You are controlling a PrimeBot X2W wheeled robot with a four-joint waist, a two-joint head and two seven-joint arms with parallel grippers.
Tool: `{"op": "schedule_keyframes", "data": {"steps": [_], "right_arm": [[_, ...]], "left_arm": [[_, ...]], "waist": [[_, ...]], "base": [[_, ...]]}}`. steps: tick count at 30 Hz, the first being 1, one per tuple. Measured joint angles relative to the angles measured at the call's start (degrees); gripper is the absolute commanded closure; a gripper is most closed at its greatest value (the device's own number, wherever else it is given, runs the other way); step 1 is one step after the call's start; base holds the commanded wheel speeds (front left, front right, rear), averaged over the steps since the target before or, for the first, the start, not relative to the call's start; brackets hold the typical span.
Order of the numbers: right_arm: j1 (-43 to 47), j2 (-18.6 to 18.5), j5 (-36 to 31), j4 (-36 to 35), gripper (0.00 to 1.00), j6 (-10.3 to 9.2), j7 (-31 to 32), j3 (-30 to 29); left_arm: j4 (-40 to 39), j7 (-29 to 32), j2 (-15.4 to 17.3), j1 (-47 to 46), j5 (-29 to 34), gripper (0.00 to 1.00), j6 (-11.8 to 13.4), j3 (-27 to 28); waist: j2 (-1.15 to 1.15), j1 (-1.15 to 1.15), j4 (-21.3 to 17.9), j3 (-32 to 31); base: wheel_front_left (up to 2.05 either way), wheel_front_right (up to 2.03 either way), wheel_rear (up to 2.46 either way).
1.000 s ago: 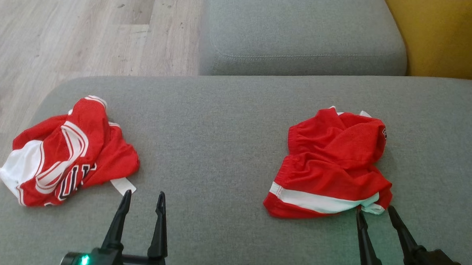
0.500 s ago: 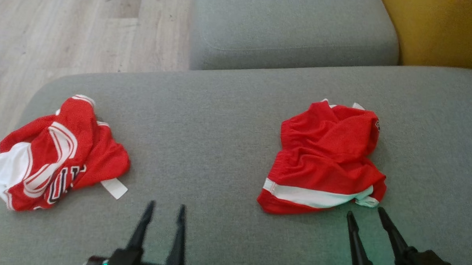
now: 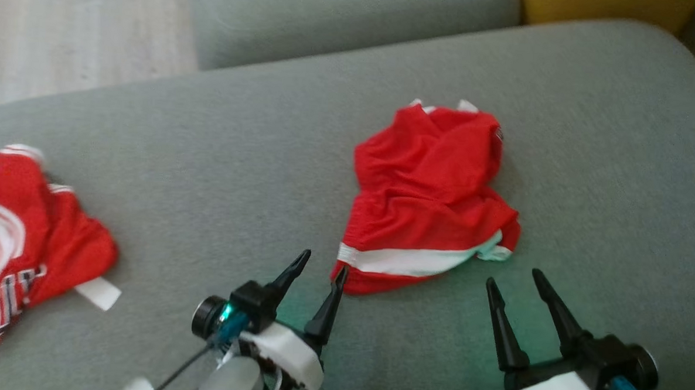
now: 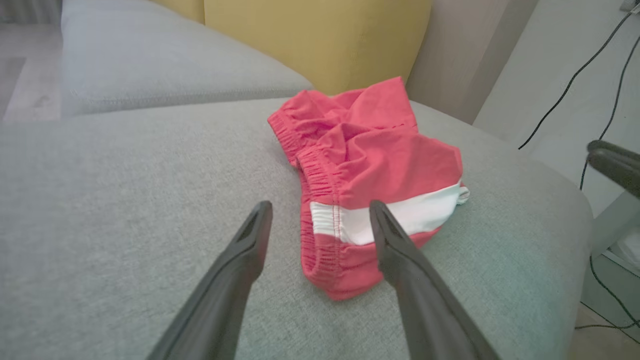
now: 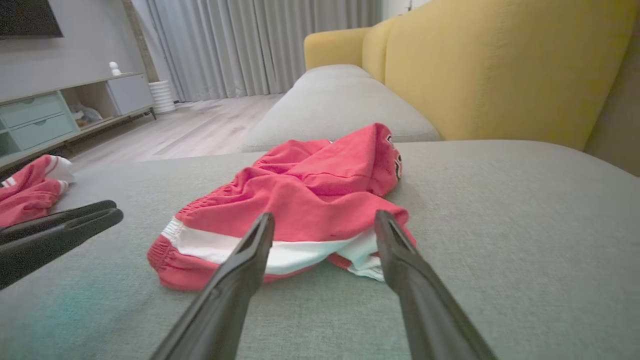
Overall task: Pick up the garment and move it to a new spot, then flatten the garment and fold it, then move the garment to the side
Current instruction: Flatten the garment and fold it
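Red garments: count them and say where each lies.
2. The red shorts lie crumpled midway along the grey cushion; the red jersey lies at its left end, partly out of frame.

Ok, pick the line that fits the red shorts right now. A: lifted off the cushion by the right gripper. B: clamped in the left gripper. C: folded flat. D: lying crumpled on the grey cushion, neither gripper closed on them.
D: the red shorts lie crumpled on the grey cushion, with the left gripper and right gripper both open near their front edge.
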Motion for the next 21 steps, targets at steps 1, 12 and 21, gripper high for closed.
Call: {"op": "schedule_keyframes", "data": {"steps": [1,12,21], "right_arm": [[-0.37,-0.01,0.0,-0.01,0.0,0.0,0.0,0.0],[-1.92,-0.01,0.0,-0.34,0.0,0.0,0.0,0.33],[-1.88,-0.01,-0.08,-0.52,0.0,0.0,0.0,-0.22]], "left_arm": [[1.53,0.0,-0.01,-1.24,-1.21,0.0,0.0,-1.03],[11.06,0.0,-0.05,-8.1,-13.21,0.0,-0.16,-6.66],[4.94,0.01,-0.02,-8.2,-17.16,1.0,-1.19,-8.36]], "waist": [[0.0,0.0,-0.72,0.54],[0.0,-0.01,-6.36,4.17],[0.0,-0.02,-5.82,3.64]], "base": [[0.0,0.0,0.0],[0.0,0.0,0.0],[0.0,0.0,0.0]]}}
